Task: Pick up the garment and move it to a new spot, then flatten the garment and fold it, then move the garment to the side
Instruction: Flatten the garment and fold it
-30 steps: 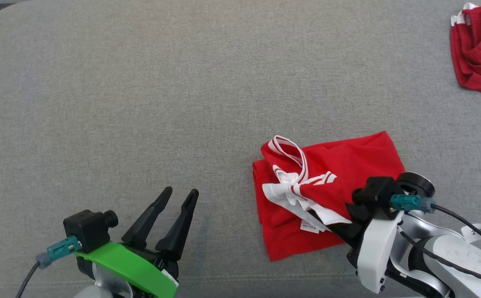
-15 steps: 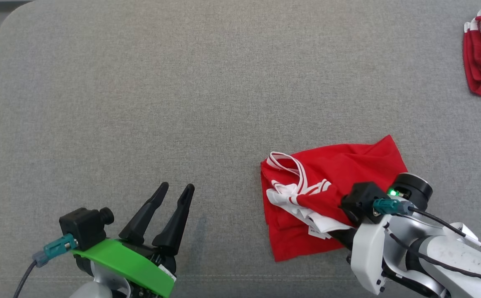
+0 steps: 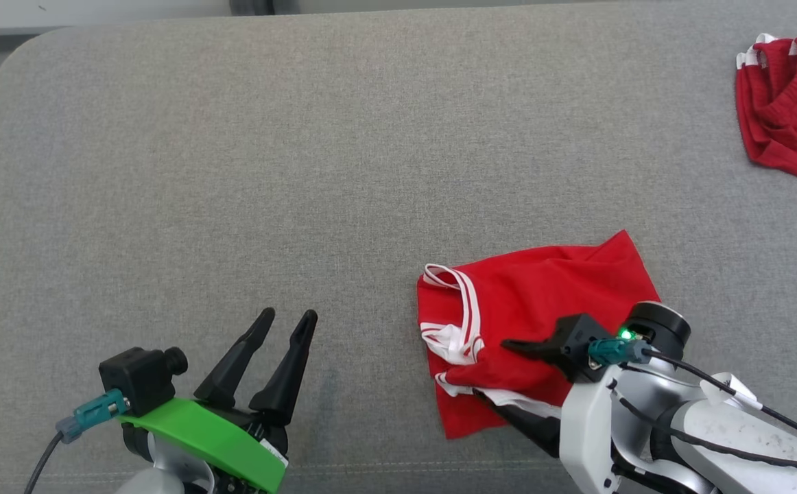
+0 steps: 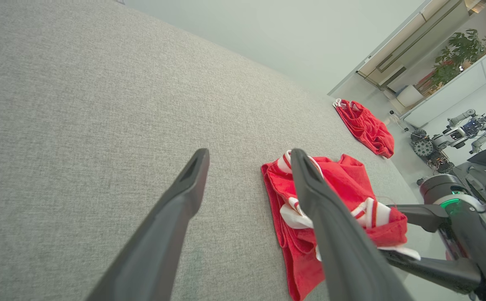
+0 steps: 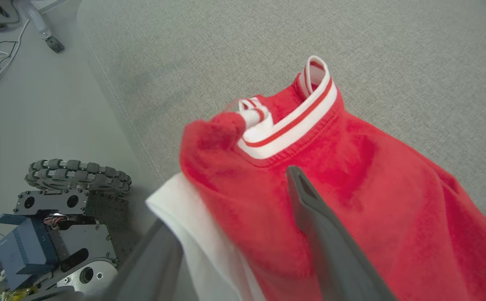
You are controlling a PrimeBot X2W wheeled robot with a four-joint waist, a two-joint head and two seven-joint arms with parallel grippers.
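The garment (image 3: 542,295) is a red shirt with white and red striped trim, lying bunched on the grey cushion at the lower right of the head view. My right gripper (image 3: 491,368) is open at its near edge: one finger lies on top of the red cloth, the other sits under a white fold. In the right wrist view the garment (image 5: 351,209) lies between the spread fingers of that gripper (image 5: 226,196). My left gripper (image 3: 289,314) is open and holds nothing, well to the left of the garment (image 4: 347,175), hovering over bare cushion.
A second red garment (image 3: 789,116) lies crumpled at the far right of the grey cushion (image 3: 234,171). The cushion's front seam runs just below both grippers. Beyond that edge, the right wrist view shows floor and a wheeled base (image 5: 78,171).
My right gripper's fingers have spread apart, and the lifted part of the garment has sunk and settled lower. The head camera has shifted slightly. The left gripper stays where it was.
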